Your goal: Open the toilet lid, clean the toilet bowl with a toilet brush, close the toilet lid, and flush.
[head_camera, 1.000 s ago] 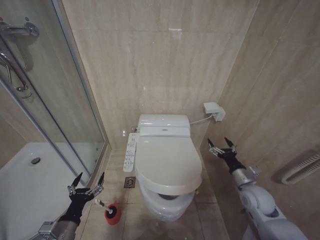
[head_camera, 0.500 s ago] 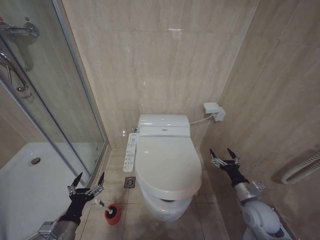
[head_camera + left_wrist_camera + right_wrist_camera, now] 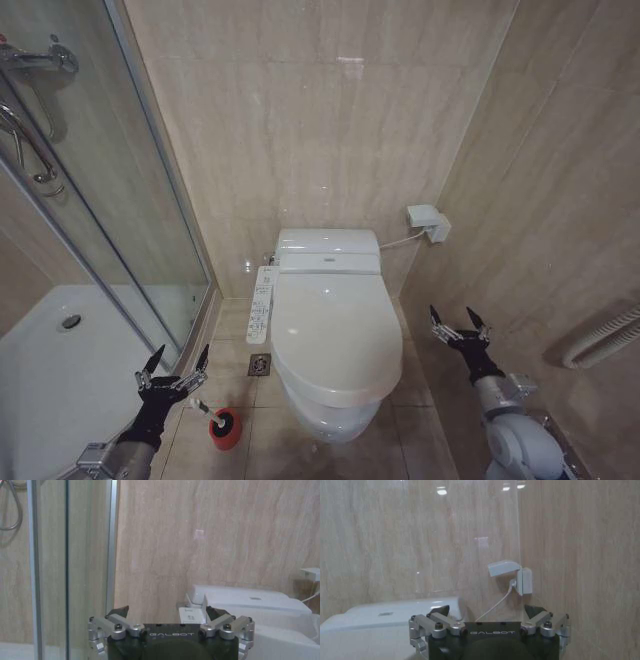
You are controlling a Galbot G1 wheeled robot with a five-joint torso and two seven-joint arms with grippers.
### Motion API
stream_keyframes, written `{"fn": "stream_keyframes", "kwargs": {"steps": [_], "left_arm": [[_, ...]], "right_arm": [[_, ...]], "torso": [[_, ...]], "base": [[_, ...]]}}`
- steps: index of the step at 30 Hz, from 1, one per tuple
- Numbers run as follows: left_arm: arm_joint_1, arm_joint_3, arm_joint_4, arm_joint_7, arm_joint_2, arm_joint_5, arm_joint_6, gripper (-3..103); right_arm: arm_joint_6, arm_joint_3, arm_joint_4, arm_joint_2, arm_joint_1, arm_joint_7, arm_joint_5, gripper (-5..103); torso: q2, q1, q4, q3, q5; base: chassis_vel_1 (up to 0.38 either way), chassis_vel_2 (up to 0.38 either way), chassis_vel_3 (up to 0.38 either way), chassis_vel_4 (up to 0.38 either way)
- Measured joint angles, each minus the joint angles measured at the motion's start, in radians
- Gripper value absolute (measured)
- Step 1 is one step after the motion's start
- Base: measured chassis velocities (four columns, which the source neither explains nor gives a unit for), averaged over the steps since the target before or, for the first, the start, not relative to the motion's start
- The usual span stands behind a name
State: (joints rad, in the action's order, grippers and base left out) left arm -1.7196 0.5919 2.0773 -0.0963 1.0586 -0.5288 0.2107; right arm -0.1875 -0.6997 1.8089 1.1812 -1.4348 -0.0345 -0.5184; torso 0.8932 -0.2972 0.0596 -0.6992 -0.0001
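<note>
Both sets of fingers are spread wide with nothing between them. The left gripper (image 3: 174,365) has its dark pointed tips fanned apart on the robot's left, held well up off the floor by the shower's glass door (image 3: 95,210). Below it sits the toilet brush (image 3: 203,408): thin pale handle sticking out of a small round red holder (image 3: 225,428) on the beige tile floor (image 3: 215,445). The gripper isn't touching either one.

The right gripper (image 3: 456,328) is also splayed and empty, held up off the floor between the toilet and the right-hand wall, clear of both. In its wrist view you can see the silver knuckles and black body of it (image 3: 489,620) pointing at a small white box (image 3: 516,575) mounted on the wall with a cable drooping from it.

The toilet lid (image 3: 333,335) is down, a smooth glossy white oval covering the whole top. The toilet bowl (image 3: 335,420) peeks out under its front edge, rounded white ceramic. A white control strip (image 3: 262,303) with tiny buttons runs along the side nearest the shower. Walls are polished beige stone-look tile.
</note>
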Motion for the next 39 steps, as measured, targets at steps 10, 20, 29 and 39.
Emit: {"fn": "stream_keyframes", "kwargs": {"steps": [10,20,29,39], "left_arm": [[0.0,0.0,0.0,0.0,0.0,0.0,0.0,100],[0.0,0.0,0.0,0.0,0.0,0.0,0.0,100],[0.0,0.0,0.0,0.0,0.0,0.0,0.0,100],[0.0,0.0,0.0,0.0,0.0,0.0,0.0,100]], "right_arm": [[-0.005,-0.008,0.004,0.026,-0.01,-0.019,-0.012,100],[-0.01,-0.034,-0.002,0.017,-0.012,-0.021,-0.036,100],[-0.012,-0.043,-0.015,0.01,-0.01,-0.02,-0.043,100],[-0.012,-0.045,-0.014,0.005,-0.009,-0.029,-0.042,100]], "torso": [[0.0,0.0,-0.0001,0.0,0.0001],[0.0,0.0,-0.0001,0.0,0.0001],[0.0,0.0,-0.0001,0.0,0.0001],[0.0,0.0,-0.0001,0.0,0.0001]], "base": [[0.0,0.0,0.0,0.0],[0.0,0.0,0.0,0.0],[0.0,0.0,0.0,0.0],[0.0,0.0,0.0,0.0]]}}
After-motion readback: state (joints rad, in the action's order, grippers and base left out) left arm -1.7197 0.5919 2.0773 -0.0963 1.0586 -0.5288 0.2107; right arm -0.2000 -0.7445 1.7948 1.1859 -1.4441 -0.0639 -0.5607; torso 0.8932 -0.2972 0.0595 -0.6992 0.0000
